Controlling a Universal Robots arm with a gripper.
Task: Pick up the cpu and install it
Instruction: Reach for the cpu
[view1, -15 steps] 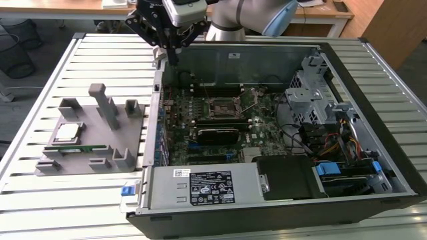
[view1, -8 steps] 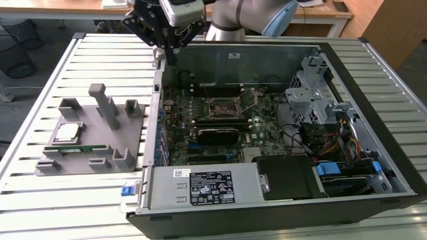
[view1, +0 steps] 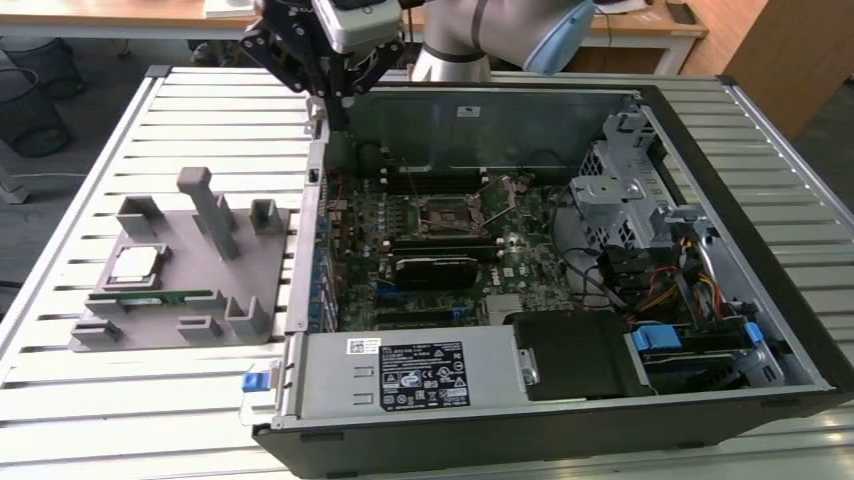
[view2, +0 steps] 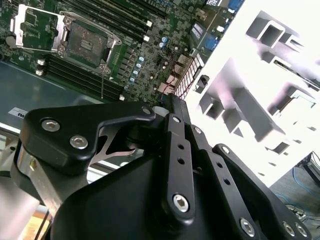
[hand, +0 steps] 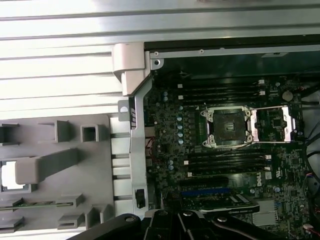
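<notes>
- Slatted metal surface (view1: 200, 120) fills the exterior view. It carries an open computer case (view1: 534, 447) with a grey holder (view1: 200, 335) just beside it.
- In the same view the gripper (view1: 336, 97) hangs over the case's far corner. Its jaws are narrow, the tips drawn close with nothing between them.
- The cpu (view1: 136, 263) lies flat in a pocket of the holder. It is well apart from the jaws, toward the exterior view's left and nearer the camera. A green memory stick (view1: 150, 297) sits in its own slot just past the cpu, farther again from the jaws.
- The case holds a motherboard (view1: 534, 250). Its socket (view1: 447, 215) is bare and lies below the jaws, toward the exterior view's right.
- In the second wrist view the gripper's black linkage (view2: 172, 105) fills the foreground. Beyond the tips the socket (view2: 85, 42) stands empty with its load plate (view2: 30, 27) swung open. The holder (view2: 250, 100) shows pale on the other side of the tips.
- In the first wrist view the socket (hand: 227, 127) is empty and the plate (hand: 272, 125) lies open beside it. The case wall (hand: 137, 125) stands between the socket and the holder (hand: 60, 165), where the cpu (hand: 9, 175) shows as a bright square.
- Judged from this, the pickup is the step in hand and no contact has been made. It calls for the jaws to spread wide enough to span the chip and to line up square over its pocket.
</notes>
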